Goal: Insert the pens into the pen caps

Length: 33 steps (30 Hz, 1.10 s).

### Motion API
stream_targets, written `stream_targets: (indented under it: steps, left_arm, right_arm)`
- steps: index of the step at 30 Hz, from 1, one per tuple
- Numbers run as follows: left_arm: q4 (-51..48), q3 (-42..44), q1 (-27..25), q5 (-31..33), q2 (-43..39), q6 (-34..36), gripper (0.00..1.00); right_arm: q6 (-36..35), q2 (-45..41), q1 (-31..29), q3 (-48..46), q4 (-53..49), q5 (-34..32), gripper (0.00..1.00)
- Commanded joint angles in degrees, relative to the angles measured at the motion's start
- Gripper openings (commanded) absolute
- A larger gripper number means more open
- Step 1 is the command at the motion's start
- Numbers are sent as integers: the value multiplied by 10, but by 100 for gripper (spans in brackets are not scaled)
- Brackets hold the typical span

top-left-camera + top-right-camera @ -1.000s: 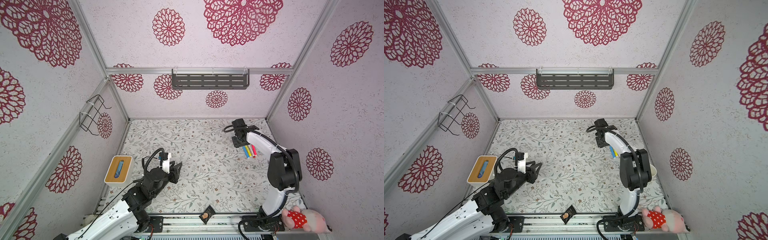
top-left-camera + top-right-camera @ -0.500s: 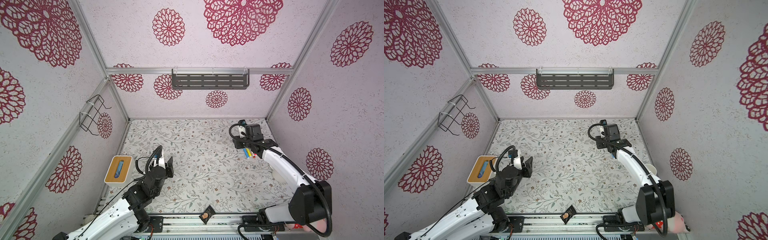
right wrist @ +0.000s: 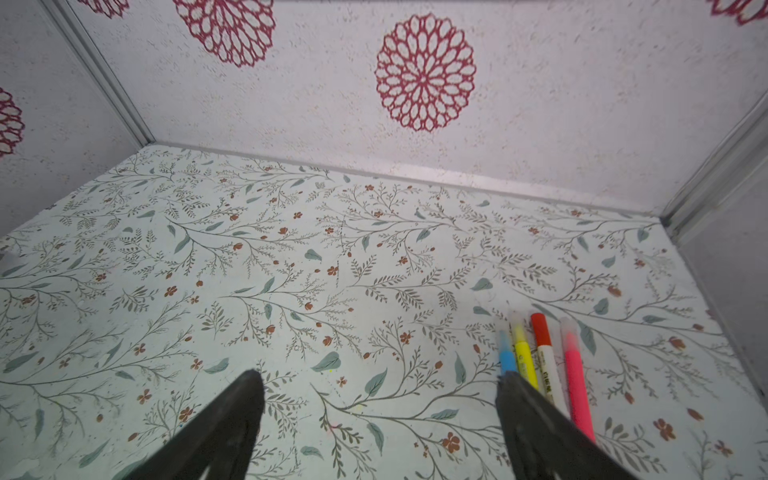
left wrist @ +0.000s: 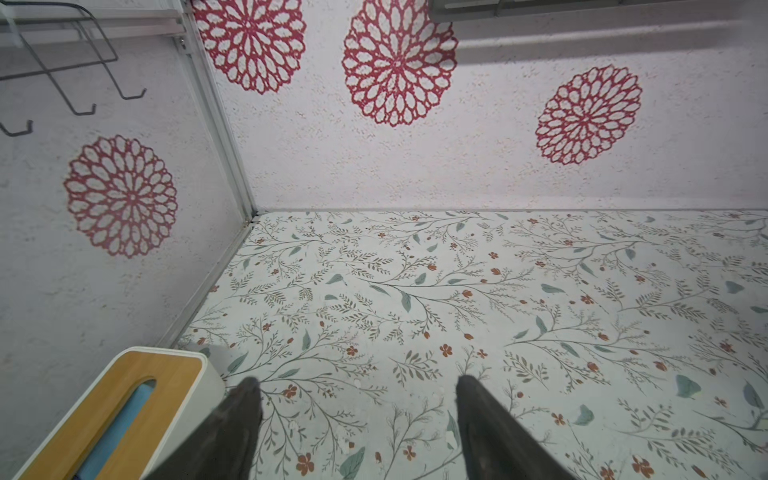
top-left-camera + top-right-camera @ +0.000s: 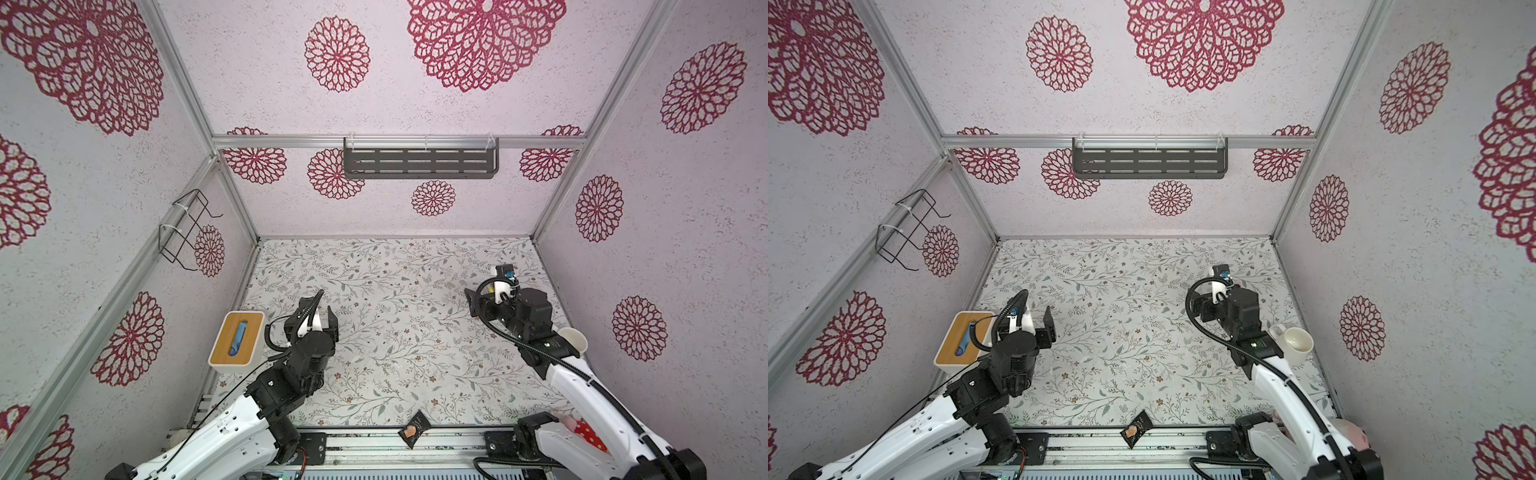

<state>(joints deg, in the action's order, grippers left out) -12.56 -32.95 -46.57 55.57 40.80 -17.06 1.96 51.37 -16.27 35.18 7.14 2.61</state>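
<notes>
The pens [image 3: 546,365] lie side by side, seemingly for one-by-one picking. The right gripper [image 3: 380,376], jaws wide and empty, hovers just beside them; the left gripper [image 4: 357,380], likewise wide and empty, hangs well apart.

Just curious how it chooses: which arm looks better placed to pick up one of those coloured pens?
The right. The right claw, open, is just beside the four pens; the left claw is far off, next to the wood-topped box.

Rosette-patterned walls [image 5: 257,62], floral tabletop [image 5: 415,316]
</notes>
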Motion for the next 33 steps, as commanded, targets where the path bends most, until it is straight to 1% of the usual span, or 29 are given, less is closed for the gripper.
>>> stream_targets:
  steps: [1, 2, 4, 7, 8, 11, 12, 15, 17, 21, 23, 26, 28, 31, 33]
  left_arm:
    - [21, -14, 8, 56, 7, 28, 84]
    - [27, -12, 10, 60, 10, 26, 100]
    - [44, -7, 13, 63, 16, 26, 99]
    - [67, 5, 16, 46, 25, 40, 99]
    - [74, 8, 16, 45, 27, 41, 99]
    - [87, 15, 18, 12, 37, 55, 99]
    - [89, 18, 18, 9, 42, 56, 99]
    - [97, 26, 21, 46, 71, 61, 99]
    - [92, 28, 26, 69, 88, 63, 99]
    - [90, 41, 40, 87, 102, 53, 99]
    - [95, 55, 57, 88, 101, 40, 99]
    - [104, 73, 84, 101, 99, 31, 99]
    - [73, 67, 95, 102, 90, 9, 99]
    - [84, 79, 104, 121, 75, 27, 99]
    - [108, 98, 108, 133, 66, 44, 100]
  right_arm:
    - [-10, -44, 2, -18, 91, -31, 92]
    - [-11, -53, 1, -27, 90, -42, 92]
    - [-9, -69, 1, -45, 92, -69, 92]
    - [-7, -91, 1, -69, 86, -104, 92]
    - [-4, -96, 2, -76, 82, -118, 98]
    - [5, -97, 1, -102, 64, -154, 99]
    - [6, -98, 1, -118, 76, -161, 99]
    - [26, -113, 1, -176, 111, -199, 99]
    - [33, -125, 1, -204, 118, -219, 99]
    - [41, -152, 1, -241, 115, -260, 99]
    - [31, -168, 1, -262, 133, -286, 99]
    - [22, -186, 1, -293, 152, -298, 99]
    - [25, -191, 1, -307, 157, -303, 99]
    - [34, -193, 1, -327, 164, -306, 99]
    - [35, -195, 2, -330, 159, -307, 99]
